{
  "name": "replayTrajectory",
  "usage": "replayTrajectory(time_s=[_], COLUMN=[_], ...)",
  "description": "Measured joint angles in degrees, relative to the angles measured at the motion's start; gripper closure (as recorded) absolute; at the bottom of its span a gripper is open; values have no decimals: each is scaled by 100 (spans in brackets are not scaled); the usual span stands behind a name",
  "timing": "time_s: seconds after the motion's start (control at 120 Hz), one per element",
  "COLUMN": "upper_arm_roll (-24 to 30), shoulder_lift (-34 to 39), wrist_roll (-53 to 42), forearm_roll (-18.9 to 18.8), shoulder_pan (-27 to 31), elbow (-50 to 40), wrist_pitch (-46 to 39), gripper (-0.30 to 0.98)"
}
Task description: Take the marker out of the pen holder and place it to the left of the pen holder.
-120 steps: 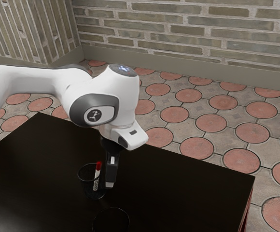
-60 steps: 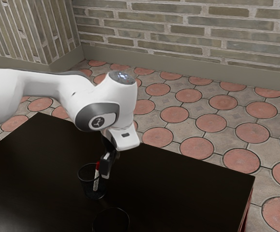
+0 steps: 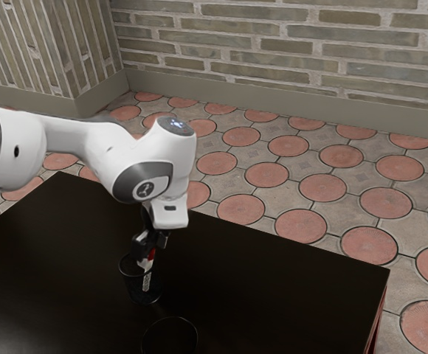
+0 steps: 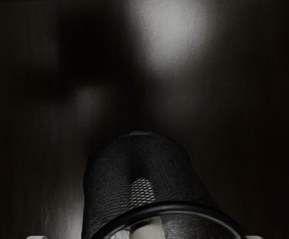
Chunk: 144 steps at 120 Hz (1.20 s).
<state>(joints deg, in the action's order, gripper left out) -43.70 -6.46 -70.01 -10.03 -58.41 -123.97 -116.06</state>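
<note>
My gripper (image 3: 149, 248) is at the pen holder's mouth, its two fingers apart on either side of the marker's upper end. The black mesh pen holder (image 3: 135, 289) stands upright on the dark table. Inside it leans the marker (image 3: 147, 281), white with a red cap that the fingers partly cover. From the wrist camera, the open gripper (image 4: 145, 237) has its tips far apart at the lower edge, the pen holder (image 4: 107, 189) lies between them, and the marker's pale body (image 4: 147, 230) is behind the rim.
A second dark round container (image 3: 168, 318) stands close to the pen holder, at the table's near side. The dark table (image 3: 273, 295) ends at a corner toward the exterior view's right, with tiled floor beyond.
My hand has shifted toward the exterior view's left and turned, coming from beside the pen holder to over its mouth, around the marker's top. The pen holder and marker have stayed put.
</note>
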Motion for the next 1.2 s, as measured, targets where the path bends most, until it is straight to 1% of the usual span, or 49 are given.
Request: replayTrajectory(time_s=[0.108, 0.317, 0.442, 0.842, 0.967, 1.075, 1.2], upper_arm_roll=[-60, -87, -86, -238, -279, -310, -514], shoulder_lift=[-6, 2, 13, 34, 36, 37, 83], wrist_roll=[-250, -603, -743, -1025, -1071, -1087, -1095], forearm_roll=[68, 283, 349, 383, 381, 374, 364], shoulder_pan=[2, -19, -43, -34, -41, -37, -61], elbow=[-79, -68, -62, -50, -51, -48, 87], wrist_pitch=[-77, -191, -230, -264, -267, -276, -157], gripper=[24, 34, 42, 58, 66, 70, 74])
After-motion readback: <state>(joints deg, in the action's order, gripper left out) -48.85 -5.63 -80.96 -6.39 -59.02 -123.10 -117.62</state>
